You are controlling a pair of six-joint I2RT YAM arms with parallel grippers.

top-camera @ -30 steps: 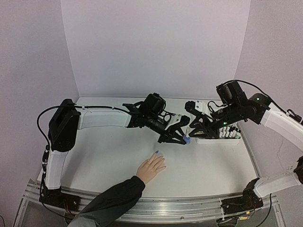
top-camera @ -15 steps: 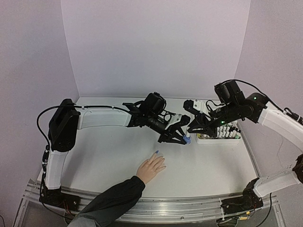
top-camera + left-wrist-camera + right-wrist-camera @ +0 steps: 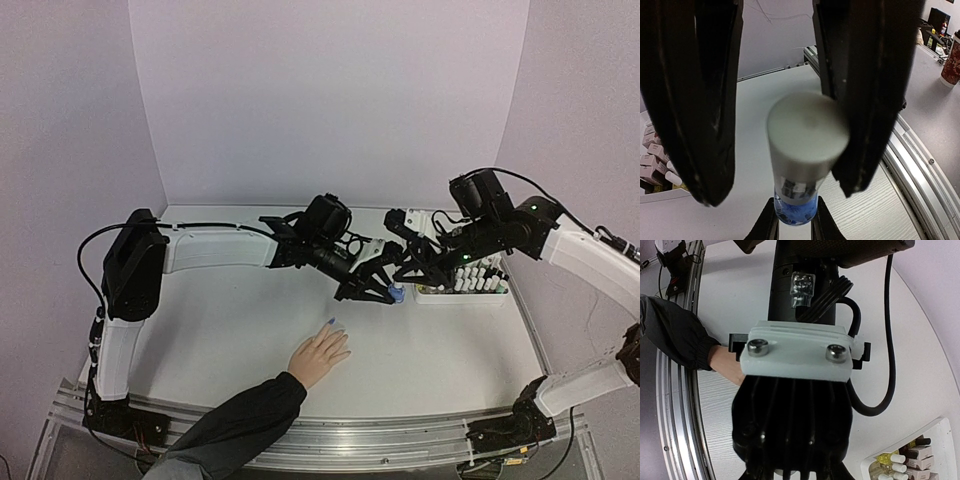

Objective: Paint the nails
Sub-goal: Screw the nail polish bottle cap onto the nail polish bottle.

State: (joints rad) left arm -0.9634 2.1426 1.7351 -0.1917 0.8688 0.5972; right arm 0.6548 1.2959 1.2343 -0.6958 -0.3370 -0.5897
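Observation:
A light-skinned hand [image 3: 320, 352] with a dark sleeve lies flat on the table near the front; one nail [image 3: 329, 322] looks blue, the others are too small to tell. My left gripper [image 3: 392, 293] is shut on a small blue polish bottle [image 3: 397, 294], which it holds above the table beyond the hand. In the left wrist view its fingertips clamp the blue glass [image 3: 795, 210] under the white cap [image 3: 807, 130]. My right gripper [image 3: 405, 268] is open, with its fingers [image 3: 870, 90] on either side of that cap. The right wrist view shows the hand [image 3: 725, 365].
A white rack [image 3: 500, 296] with several polish bottles stands at the right, also in the right wrist view [image 3: 910, 457]. The left gripper's body [image 3: 795, 405] fills the right wrist view. The aluminium rail [image 3: 400, 440] runs along the front edge.
My right gripper has closed a little at the cap of the bottle. The left gripper, the bottle and the hand have stayed put.

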